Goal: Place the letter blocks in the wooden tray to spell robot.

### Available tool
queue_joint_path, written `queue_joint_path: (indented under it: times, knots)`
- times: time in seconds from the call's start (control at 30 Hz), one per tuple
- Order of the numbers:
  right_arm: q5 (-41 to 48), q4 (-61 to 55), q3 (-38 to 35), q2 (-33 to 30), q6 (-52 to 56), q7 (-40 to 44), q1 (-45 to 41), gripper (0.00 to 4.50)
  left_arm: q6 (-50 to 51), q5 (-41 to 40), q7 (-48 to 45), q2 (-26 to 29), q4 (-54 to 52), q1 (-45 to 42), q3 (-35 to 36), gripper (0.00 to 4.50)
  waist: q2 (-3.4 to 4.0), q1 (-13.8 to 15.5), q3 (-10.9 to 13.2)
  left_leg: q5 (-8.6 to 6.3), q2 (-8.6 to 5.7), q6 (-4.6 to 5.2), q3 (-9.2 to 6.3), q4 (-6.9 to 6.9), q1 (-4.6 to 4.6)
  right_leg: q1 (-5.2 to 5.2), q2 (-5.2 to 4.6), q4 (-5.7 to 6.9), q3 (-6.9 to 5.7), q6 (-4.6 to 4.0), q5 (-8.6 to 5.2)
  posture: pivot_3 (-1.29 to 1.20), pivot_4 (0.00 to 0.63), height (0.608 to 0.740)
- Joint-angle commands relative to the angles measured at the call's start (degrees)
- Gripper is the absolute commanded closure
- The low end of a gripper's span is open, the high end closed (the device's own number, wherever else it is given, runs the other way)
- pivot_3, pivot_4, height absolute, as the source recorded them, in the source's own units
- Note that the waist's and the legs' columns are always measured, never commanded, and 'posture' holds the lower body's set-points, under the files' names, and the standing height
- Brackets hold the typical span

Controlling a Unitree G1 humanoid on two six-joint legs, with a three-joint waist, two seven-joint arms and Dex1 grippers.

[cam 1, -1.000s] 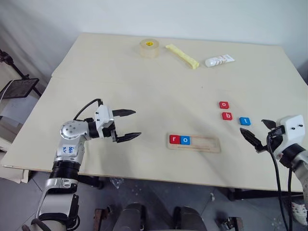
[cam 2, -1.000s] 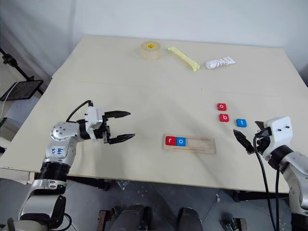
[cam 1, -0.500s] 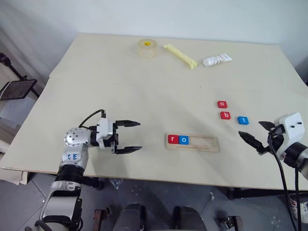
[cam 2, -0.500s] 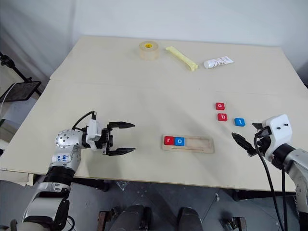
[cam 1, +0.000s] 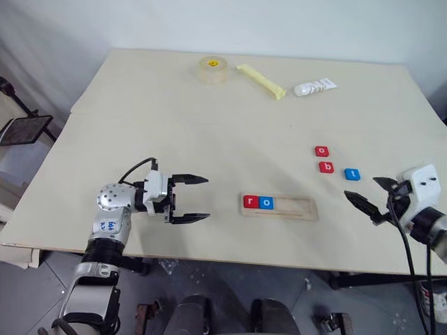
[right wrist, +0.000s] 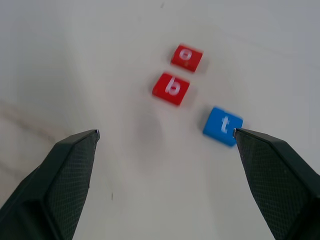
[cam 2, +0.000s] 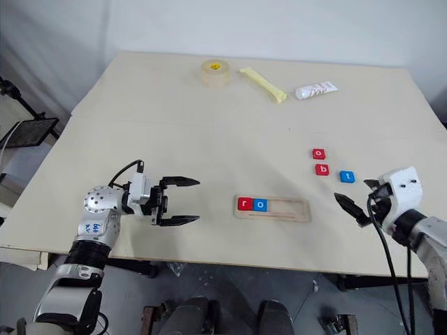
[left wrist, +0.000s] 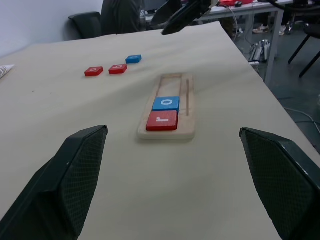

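Left gripper (cam 1: 198,199) and right gripper (cam 1: 367,198) hover (jaws spread wide, nothing held).

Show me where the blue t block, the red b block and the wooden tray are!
blue t block (right wrist: 223,126), right wrist view, its top face.
red b block (right wrist: 171,88), right wrist view, its top face.
wooden tray (cam 1: 297,207), left eye view, its bare groove.

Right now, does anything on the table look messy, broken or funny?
Nothing stands out. The red r and blue o sit neatly in the wooden tray. The red o, red b and blue t lie flat on the table, waiting. Nothing looks spilled or broken.
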Motion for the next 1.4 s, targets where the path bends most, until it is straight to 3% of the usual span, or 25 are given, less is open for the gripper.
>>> queue_joint_path:
  times: [0.03, 0.37, 0.9, 1.0, 1.23, 1.4]
  knots:
    - [0.0, 0.1, 3.7, 4.0, 2.8, -5.8, -6.0, 0.00, 0.9, -1.6, 1.3, -0.4, -4.1, 1.1, 0.0, 0.01, 0.00, -0.4, 0.0, 0.01, 0.03, -0.02, 0.00, 0.00, 0.01, 0.00, 0.02, 0.02, 0.00, 0.00, 0.00, 0.00, 0.150, 0.740]
    - [-8.5, 19.4, 10.1, 12.2, -7.0, -12.0, -18.1, 0.00, 3.2, -1.8, 3.6, -0.1, -9.6, 4.6, 0.0, 0.01, 0.03, -1.0, 0.0, 0.01, -0.11, -0.03, -0.32, -0.02, -0.03, -0.09, -0.03, 0.35, 0.02, 0.00, 0.00, 0.00, 0.150, 0.740]
    - [-10.0, 33.1, 10.7, 16.8, -12.9, -13.5, -22.6, 0.00, 4.1, -1.6, 6.2, 0.0, -12.0, 6.2, -0.2, 0.01, 0.05, -1.3, 0.0, 0.01, -0.06, -0.04, -0.30, -0.04, 0.02, -0.07, 0.00, 0.36, 0.02, 0.00, 0.00, 0.00, 0.150, 0.740]
    - [-9.8, 32.8, 10.4, 17.9, -12.9, -14.5, -22.6, 0.60, 4.0, -1.5, 6.4, 0.0, -11.6, 5.9, -0.3, 0.00, 0.05, -1.3, 0.0, 0.02, -0.04, -0.05, -0.30, -0.04, 0.02, -0.07, 0.01, 0.37, 0.02, 0.00, 0.00, 0.00, 0.150, 0.740]
    - [-10.4, 30.0, 10.1, 19.1, -13.4, -16.7, -21.3, 2.96, 3.7, -1.5, 5.4, 0.3, -9.7, 5.0, -0.1, 0.00, 0.05, -1.3, 0.0, 0.01, -0.03, -0.06, -0.30, -0.04, 0.03, -0.08, 0.02, 0.38, 0.02, 0.00, 0.00, 0.00, 0.150, 0.740]
    - [-9.0, 20.5, 8.9, 18.9, -10.6, -18.6, -18.0, 3.04, 3.4, -1.4, 4.4, 0.6, -7.3, 4.6, 0.0, 0.00, 0.07, -1.1, 0.0, 0.01, -0.05, -0.06, -0.30, -0.08, 0.00, -0.12, 0.01, 0.38, 0.02, 0.00, 0.00, 0.00, 0.150, 0.740]
